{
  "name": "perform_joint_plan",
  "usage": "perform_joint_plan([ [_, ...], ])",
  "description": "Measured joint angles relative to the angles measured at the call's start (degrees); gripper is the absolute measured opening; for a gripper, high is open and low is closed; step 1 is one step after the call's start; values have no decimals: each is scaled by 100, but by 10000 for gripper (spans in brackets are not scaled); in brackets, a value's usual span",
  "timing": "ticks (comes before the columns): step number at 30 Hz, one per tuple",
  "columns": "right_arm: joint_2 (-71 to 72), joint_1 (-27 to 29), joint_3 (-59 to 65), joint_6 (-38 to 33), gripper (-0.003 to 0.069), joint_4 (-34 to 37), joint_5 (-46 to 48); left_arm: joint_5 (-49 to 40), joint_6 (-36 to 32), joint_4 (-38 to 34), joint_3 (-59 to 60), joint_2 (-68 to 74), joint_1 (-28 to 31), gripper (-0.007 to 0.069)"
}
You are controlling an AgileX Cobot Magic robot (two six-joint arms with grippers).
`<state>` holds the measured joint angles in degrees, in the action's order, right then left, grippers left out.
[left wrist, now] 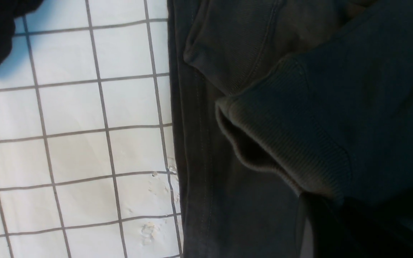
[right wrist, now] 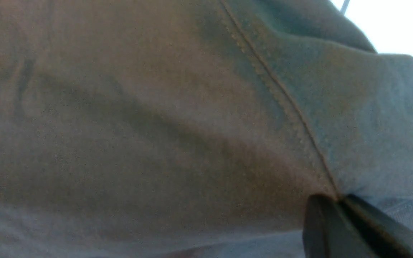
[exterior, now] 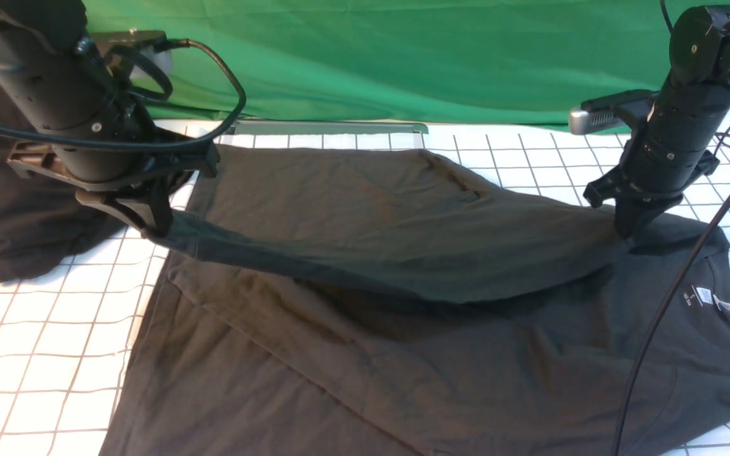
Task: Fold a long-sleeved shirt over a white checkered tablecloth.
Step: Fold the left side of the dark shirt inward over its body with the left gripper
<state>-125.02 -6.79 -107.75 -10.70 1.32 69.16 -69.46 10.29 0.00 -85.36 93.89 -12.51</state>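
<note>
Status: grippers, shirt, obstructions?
Both shut: left gripper on sleeve cuff, right gripper at shoulder seam. Sleeve stretched over long-sleeved shirt on checkered tablecloth. Black cloth pile left, apart from shirt.

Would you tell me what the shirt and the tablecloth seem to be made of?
The shirt is likely matte cotton knit; its cuff shows fine ribbing. The tablecloth is a smooth white sheet, perhaps coated cloth or plastic; small dents show in it.

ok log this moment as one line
left gripper: shut on long-sleeved shirt cuff | right gripper: shut on seam near collar | sleeve: stretched between grippers | white checkered tablecloth: under shirt
</note>
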Motion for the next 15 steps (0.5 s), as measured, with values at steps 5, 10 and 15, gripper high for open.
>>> perform_joint_plan([
  [5,0,19,0,0,7,20,7,14,-27,-147,393,-50,0,27],
  [10,0,19,0,-6,25,105,11,151,-69,-47,955,-50,0,27],
  [15,0,19,0,-21,36,105,11,556,-74,-184,980,-50,0,48],
])
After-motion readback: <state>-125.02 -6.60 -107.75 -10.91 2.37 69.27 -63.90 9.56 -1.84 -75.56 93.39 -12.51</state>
